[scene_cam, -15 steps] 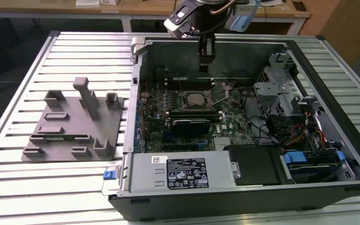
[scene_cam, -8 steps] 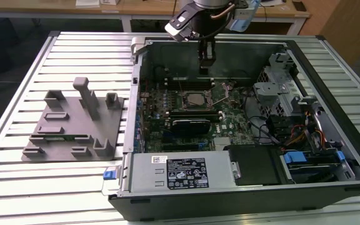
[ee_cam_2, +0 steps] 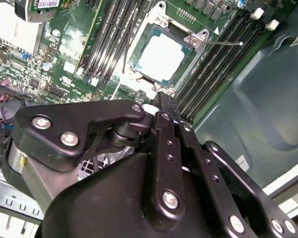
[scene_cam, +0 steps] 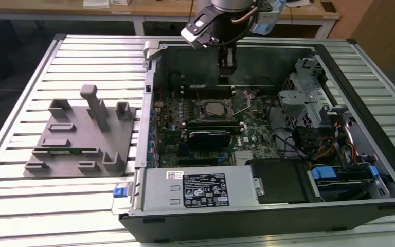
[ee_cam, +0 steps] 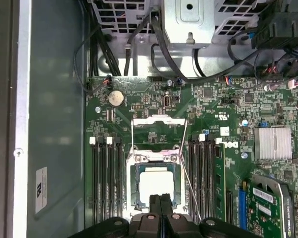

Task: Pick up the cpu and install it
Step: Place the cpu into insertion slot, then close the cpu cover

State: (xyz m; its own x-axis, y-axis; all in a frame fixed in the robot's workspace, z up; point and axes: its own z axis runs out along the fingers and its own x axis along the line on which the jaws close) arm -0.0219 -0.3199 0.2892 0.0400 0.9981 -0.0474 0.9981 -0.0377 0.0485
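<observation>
Exterior view's left: a grey fixture tray (scene_cam: 81,136) sits on the slatted table (scene_cam: 19,103), well apart from the work. Next rightward is the open computer case (scene_cam: 153,67). I find the cpu (scene_cam: 215,108) lying flat in its motherboard socket, pale top up. The first wrist view shows the load plate (ee_cam: 159,121) hinged open beyond it, so I judge the chip placed but not clamped. The gripper (scene_cam: 226,71) hangs almost directly beyond the cpu in the exterior view, toward the case's far wall, apparently clear of the board. In the first wrist view its fingers (ee_cam: 156,204) are pressed together on nothing, and the cpu lies just ahead of the tips. Being square, the chip offers no long axis.
</observation>
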